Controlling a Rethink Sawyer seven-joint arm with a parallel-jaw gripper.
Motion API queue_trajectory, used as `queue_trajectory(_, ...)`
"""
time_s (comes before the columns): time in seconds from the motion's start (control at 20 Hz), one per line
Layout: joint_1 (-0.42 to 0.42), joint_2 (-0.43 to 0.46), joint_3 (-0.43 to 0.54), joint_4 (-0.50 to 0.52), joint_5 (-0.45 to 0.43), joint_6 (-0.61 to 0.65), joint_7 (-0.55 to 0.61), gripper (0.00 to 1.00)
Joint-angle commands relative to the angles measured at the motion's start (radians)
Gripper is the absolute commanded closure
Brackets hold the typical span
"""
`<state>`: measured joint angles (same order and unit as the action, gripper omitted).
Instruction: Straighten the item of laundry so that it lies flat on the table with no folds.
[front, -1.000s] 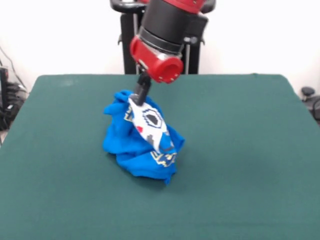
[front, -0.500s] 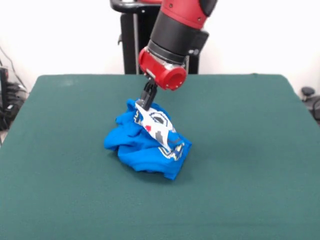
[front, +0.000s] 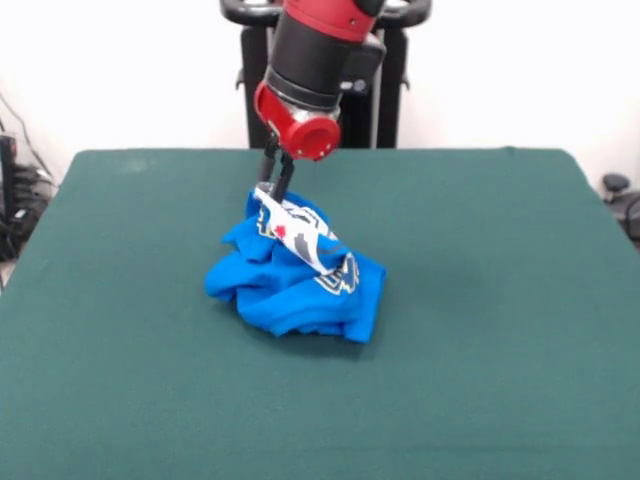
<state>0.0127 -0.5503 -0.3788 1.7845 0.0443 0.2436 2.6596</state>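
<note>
One fold of the shirt (front: 295, 285) is at my half-open gripper (front: 270, 188), lifted off the table (front: 500, 300); next I should finish letting go of it and move the gripper away.

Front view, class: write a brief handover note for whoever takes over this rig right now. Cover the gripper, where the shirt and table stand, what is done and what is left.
Gripper: about half open at the white printed fabric at the top of the heap, arm coming down from above.
Bright blue short-sleeved T-shirt: a crumpled mound near the middle of the dark green felt-covered table, the printed strip pulled up taut towards the gripper, the rest resting on the cloth.
Done: nothing yet; nothing is flattened.
Left: spread the shirt out so that it lies flat with no folds, probably by several pulls from different edges.
</note>
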Motion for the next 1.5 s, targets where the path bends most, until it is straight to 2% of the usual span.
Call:
queue_trajectory(0.05,-0.018,-0.026,0.193,0.094,0.014,0.195,-0.003,0.0)
queue_trajectory(0.2,-0.055,-0.092,0.222,0.053,0.033,0.375,-0.039,0.0)
queue_trajectory(0.35,-0.146,-0.109,0.288,-0.063,0.038,0.547,-0.121,0.0)
queue_trajectory(0.55,-0.159,-0.072,0.264,-0.234,-0.008,0.607,-0.123,0.0)
queue_trajectory(0.65,-0.157,-0.051,0.256,-0.283,-0.035,0.587,-0.111,0.0)
queue_trajectory(0.75,-0.152,-0.017,0.246,-0.308,-0.058,0.501,-0.087,0.0)
queue_trajectory(1.0,-0.139,0.039,0.229,-0.346,-0.077,0.396,-0.03,0.0)
queue_trajectory(1.35,-0.139,0.102,0.238,-0.318,-0.086,0.24,0.017,0.0)
queue_trajectory(1.5,-0.142,0.128,0.245,-0.316,-0.086,0.256,-0.003,0.0)
